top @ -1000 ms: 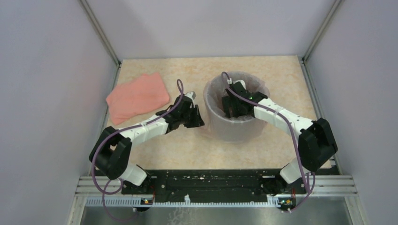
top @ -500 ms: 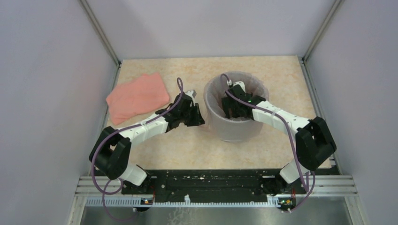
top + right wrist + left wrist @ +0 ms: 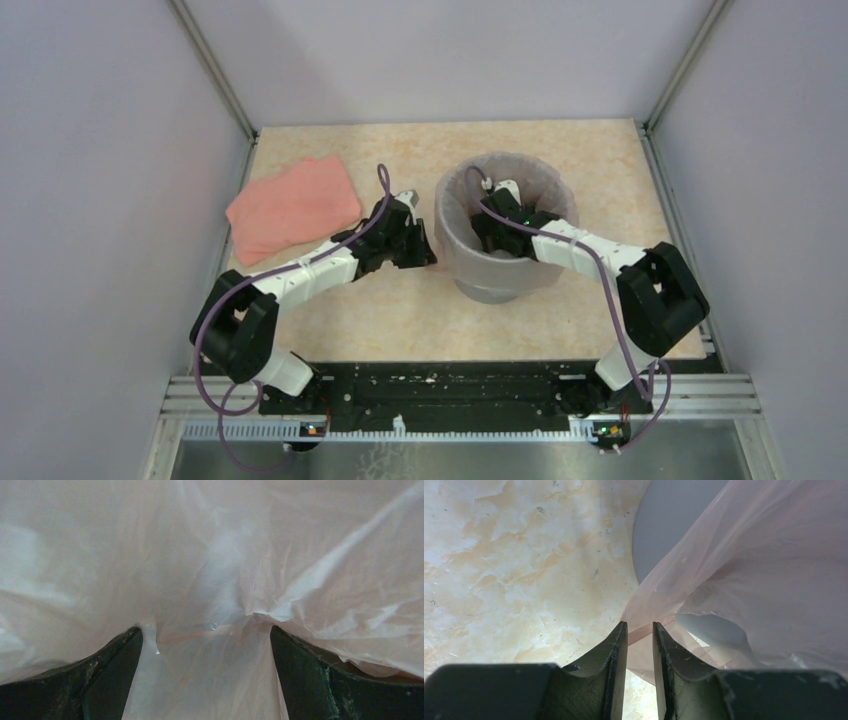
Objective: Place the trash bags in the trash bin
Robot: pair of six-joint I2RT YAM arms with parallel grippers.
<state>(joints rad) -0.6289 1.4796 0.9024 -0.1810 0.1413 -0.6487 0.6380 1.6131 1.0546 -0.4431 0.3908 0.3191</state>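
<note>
The grey trash bin (image 3: 497,284) stands right of the table's middle. The pale-pink trash bag (image 3: 541,171) lines it and folds over its rim. My left gripper (image 3: 427,251) is at the bin's left outer wall. In the left wrist view its jaws (image 3: 640,626) are nearly closed, with the bag's (image 3: 764,570) hanging edge between them beside the bin's grey wall (image 3: 674,525). My right gripper (image 3: 481,231) reaches down inside the bin. In the right wrist view it (image 3: 206,632) is open wide, with only crinkled bag film (image 3: 210,555) ahead of it.
A folded salmon-pink stack (image 3: 295,205) lies at the table's far left. Grey walls close in the table on the left, back and right. The arm bases sit on the black rail at the near edge.
My right gripper has moved deeper inside the bin. The bag's loose skirt outside the bin has drawn up, baring the grey wall. My left gripper has barely moved.
</note>
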